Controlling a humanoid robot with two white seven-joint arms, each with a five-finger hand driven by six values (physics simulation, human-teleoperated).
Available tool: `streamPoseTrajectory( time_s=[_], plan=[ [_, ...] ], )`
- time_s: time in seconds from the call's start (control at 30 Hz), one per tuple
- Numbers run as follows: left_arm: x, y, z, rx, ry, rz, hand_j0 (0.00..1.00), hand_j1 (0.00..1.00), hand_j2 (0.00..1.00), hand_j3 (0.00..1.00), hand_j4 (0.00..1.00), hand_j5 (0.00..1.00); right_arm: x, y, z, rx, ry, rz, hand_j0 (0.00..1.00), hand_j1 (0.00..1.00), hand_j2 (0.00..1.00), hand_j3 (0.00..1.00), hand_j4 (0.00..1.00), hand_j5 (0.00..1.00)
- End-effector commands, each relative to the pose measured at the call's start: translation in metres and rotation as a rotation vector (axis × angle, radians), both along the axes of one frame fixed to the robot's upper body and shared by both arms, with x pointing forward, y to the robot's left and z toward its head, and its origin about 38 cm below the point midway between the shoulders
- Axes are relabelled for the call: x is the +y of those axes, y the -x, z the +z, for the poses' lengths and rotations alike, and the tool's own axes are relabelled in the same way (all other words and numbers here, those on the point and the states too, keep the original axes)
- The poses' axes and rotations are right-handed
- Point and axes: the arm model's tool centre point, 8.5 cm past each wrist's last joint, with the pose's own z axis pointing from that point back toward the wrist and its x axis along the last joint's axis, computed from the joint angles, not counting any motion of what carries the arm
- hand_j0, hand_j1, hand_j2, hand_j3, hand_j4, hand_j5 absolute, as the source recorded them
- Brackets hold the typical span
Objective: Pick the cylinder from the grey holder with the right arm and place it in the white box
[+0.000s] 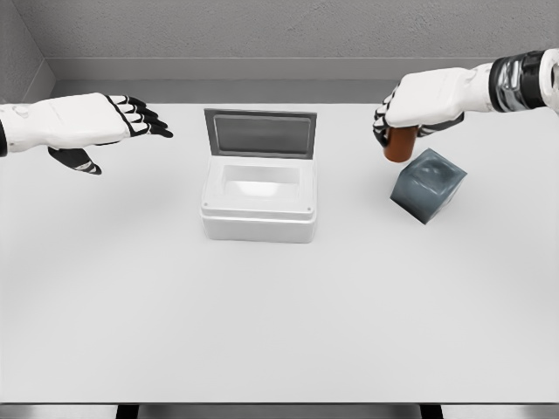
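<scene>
Cylinder (400, 144) above white table (279, 323)

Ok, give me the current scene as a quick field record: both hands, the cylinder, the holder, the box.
right hand: shut on the cylinder, above and left of the grey holder
cylinder: brown, lifted out of the holder
grey holder: on the table, tilted, empty
white box: table centre, lid open, nothing visible inside
left hand: open, hovering at the left, holding nothing

No readable text, labels, numbers or signs appear on anything.
</scene>
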Motion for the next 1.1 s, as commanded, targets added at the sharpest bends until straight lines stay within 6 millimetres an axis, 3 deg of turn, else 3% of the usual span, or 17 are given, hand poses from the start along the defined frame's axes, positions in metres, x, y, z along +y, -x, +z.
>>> streamPoseTrajectory(
  time_s=[0.0, 0.33, 0.5, 0.73, 1.07],
  plan=[
    [0.000, 0.000, 0.000, 0.001, 0.003, 0.002, 1.00, 1.00, 1.00, 1.00, 1.00, 1.00, 0.010, 0.000, -0.002, 0.004, -0.009, 0.018, 0.47, 0.47, 0.47, 0.47, 0.47, 0.47],
    [0.000, 0.000, 0.000, 0.000, 0.001, 0.003, 1.00, 1.00, 1.00, 1.00, 1.00, 1.00, 0.043, -0.001, 0.003, -0.005, -0.026, 0.084, 0.47, 0.47, 0.47, 0.47, 0.47, 0.47],
    [0.000, 0.000, 0.000, 0.000, 0.000, 0.004, 1.00, 1.00, 1.00, 1.00, 1.00, 1.00, 0.060, 0.014, 0.006, -0.018, -0.025, 0.157, 0.47, 0.47, 0.47, 0.47, 0.47, 0.47],
    [0.001, -0.001, 0.001, -0.002, 0.000, 0.006, 1.00, 1.00, 1.00, 1.00, 1.00, 1.00, 0.063, 0.016, 0.004, -0.015, -0.022, 0.168, 0.47, 0.47, 0.47, 0.47, 0.47, 0.47],
    [0.000, 0.000, 0.000, 0.000, 0.000, 0.004, 1.00, 1.00, 1.00, 1.00, 1.00, 1.00, 0.088, 0.019, 0.002, -0.008, -0.035, 0.219, 0.47, 0.47, 0.47, 0.47, 0.47, 0.47]
  ],
)
